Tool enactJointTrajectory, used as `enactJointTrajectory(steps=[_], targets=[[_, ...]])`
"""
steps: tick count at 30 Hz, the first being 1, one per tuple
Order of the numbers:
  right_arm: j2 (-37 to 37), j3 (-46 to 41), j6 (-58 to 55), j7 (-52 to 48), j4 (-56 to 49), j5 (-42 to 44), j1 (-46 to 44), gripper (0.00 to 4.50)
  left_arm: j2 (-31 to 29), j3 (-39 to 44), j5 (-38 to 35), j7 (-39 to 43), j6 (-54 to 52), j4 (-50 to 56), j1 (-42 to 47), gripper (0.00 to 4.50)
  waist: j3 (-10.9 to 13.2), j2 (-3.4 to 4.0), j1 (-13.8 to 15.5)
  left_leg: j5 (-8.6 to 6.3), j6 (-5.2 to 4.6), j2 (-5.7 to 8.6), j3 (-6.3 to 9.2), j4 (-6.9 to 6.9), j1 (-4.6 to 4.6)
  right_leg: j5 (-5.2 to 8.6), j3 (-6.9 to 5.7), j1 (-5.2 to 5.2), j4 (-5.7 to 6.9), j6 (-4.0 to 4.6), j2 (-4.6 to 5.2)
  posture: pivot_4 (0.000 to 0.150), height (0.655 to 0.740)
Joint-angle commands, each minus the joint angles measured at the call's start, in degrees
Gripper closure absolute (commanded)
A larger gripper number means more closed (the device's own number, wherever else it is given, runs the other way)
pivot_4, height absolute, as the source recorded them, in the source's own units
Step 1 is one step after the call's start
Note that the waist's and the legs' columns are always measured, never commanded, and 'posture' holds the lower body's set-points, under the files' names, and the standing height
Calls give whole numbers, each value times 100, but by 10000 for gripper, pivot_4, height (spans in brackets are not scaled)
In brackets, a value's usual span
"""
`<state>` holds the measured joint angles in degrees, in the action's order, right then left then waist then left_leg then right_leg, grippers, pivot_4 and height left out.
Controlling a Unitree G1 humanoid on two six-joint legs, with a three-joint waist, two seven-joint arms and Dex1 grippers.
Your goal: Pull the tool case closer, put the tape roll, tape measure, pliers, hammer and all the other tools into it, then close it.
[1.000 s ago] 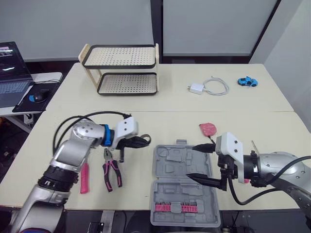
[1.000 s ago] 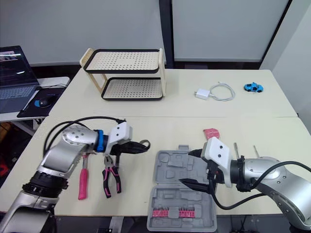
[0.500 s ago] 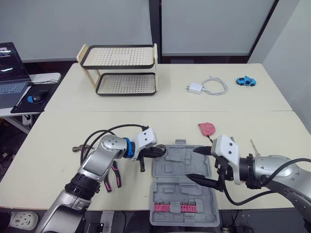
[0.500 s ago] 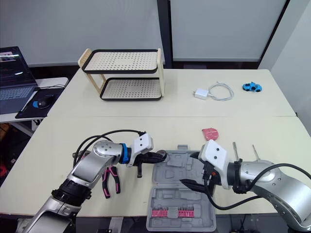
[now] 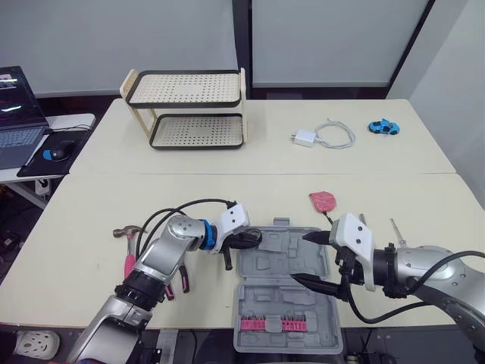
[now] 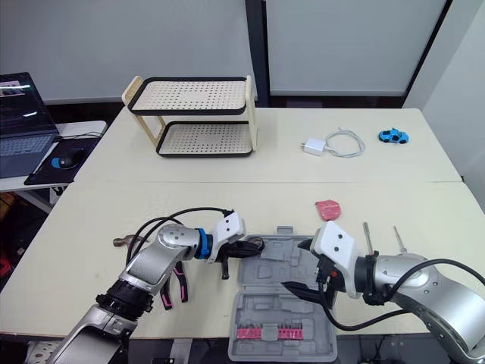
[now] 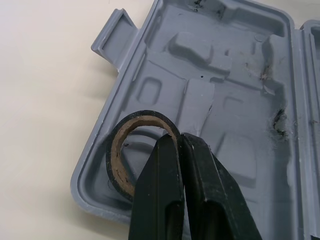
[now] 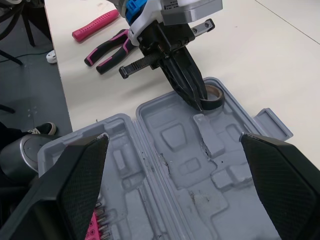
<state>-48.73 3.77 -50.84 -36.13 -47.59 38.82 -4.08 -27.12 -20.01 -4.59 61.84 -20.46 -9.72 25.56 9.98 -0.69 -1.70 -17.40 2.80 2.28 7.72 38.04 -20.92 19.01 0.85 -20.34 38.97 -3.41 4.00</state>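
In the left eye view, the open grey tool case [image 5: 273, 267] lay at the near edge of the worktop [image 5: 227, 197]. The left end effector [image 5: 254, 239] reached over the case's far left corner. The right end effector [image 5: 301, 258] hovered over its right side, fingers spread wide and holding nothing. Pliers [image 5: 183, 282] and a hammer [image 5: 127, 258] lay left of the case, partly behind the left arm.

In the left wrist view, the fingers [image 7: 160, 190] were pinched together on the rim of the tape roll [image 7: 116, 162], over the case's corner recess. Whether the roll touched the case could not be told.

In the right wrist view, the roll was roughly flat at that corner.
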Motion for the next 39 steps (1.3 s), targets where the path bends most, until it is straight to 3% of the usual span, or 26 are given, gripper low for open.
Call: enactJointTrajectory(steps=[1, 14, 15, 24, 32, 39], targets=[[11, 5, 119, -9, -196, -59, -2, 0, 67, -51, 69, -27, 140, -48, 86, 44811, 0, 0, 1, 0, 0, 0, 0, 0, 0, 0, 0, 0, 0, 0, 0, 1500, 7400], [9, -56, 144, -29, -233, -125, 83, 0, 157, -15, 25, 92, 88, -59, 121, 44811, 0, 0, 5, 0, 0, 0, 1, 0, 0, 0, 0, 0, 0, 0, 1, 1500, 7400], [-1, -70, 142, -35, -239, -125, 92, 0, 138, 14, -9, 113, 44, -6, 133, 39874, 0, 0, 5, 0, 0, 0, 1, 0, 0, 0, 0, 0, 0, 0, 1, 1500, 7400], [-57, -193, 150, -59, -258, -123, 165, 0, -291, 394, -425, 389, -428, 852, 215, 12425, 0, -1, 2, 0, 0, -1, 1, 0, 0, 0, 0, 0, 0, 0, 1, 1500, 7400], [-89, -248, 175, -113, -218, -145, 179, 0, -719, 451, -569, 633, -495, 1022, 143, 12425, 1, -1, 4, 0, 0, -1, 1, -1, 1, 0, 0, 1, -1, 0, 1, 1500, 7400], [-63, -215, 216, -132, -204, -199, 157, 0, -471, 607, -797, 692, 133, 707, 2, 12425, 1, -1, 3, 0, 0, -3, 1, -1, 0, 0, 1, 1, -1, 0, 2, 1500, 7400]])
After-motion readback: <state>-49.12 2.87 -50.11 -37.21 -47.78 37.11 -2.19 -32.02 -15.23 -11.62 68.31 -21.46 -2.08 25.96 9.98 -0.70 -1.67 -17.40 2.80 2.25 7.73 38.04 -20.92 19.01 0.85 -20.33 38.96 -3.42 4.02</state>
